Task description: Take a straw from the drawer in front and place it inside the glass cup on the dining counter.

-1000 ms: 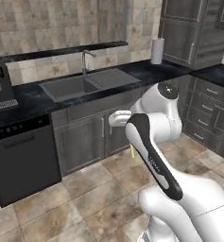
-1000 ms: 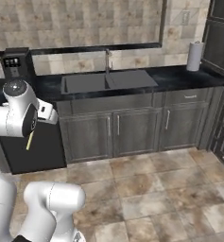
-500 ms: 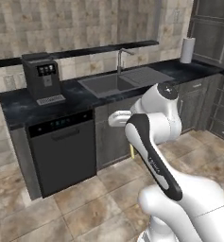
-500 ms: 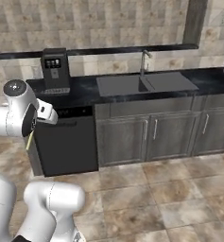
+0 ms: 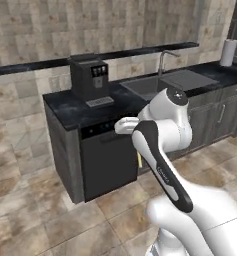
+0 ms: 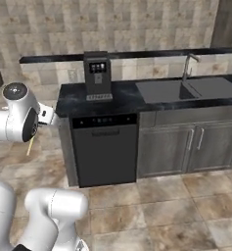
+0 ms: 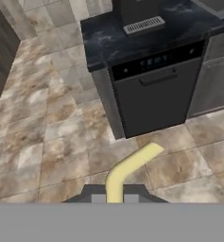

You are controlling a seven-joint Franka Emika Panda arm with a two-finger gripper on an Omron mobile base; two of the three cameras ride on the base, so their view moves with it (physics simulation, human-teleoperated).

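Note:
A yellow bendy straw (image 7: pixel 128 168) sticks out from between my gripper (image 7: pixel 114 197), which is shut on its lower end. It hangs over the tiled floor in front of a dishwasher. The straw (image 6: pixel 30 145) also dangles below my hand at the left, and a sliver of the straw (image 5: pixel 139 160) peeks out behind my forearm. The dining counter (image 5: pixel 115 54), a narrow black slab on a beige tile half wall, runs behind the worktop (image 6: pixel 137 55). The drawer and the glass cup are out of view.
A black dishwasher (image 6: pixel 106 147) (image 7: pixel 156 90) sits under the lower worktop's left end (image 5: pixel 70 107). On the worktop stand a coffee machine (image 5: pixel 90 77) (image 6: pixel 98 73), a sink with a tap (image 6: pixel 161 90) and a paper towel roll (image 5: pixel 229 52). Open tiled floor (image 7: pixel 47 142) lies to the left.
The whole scene has slid to the right in both base views, so the base has moved; the worktop's left end now shows. The straw stays held in the gripper.

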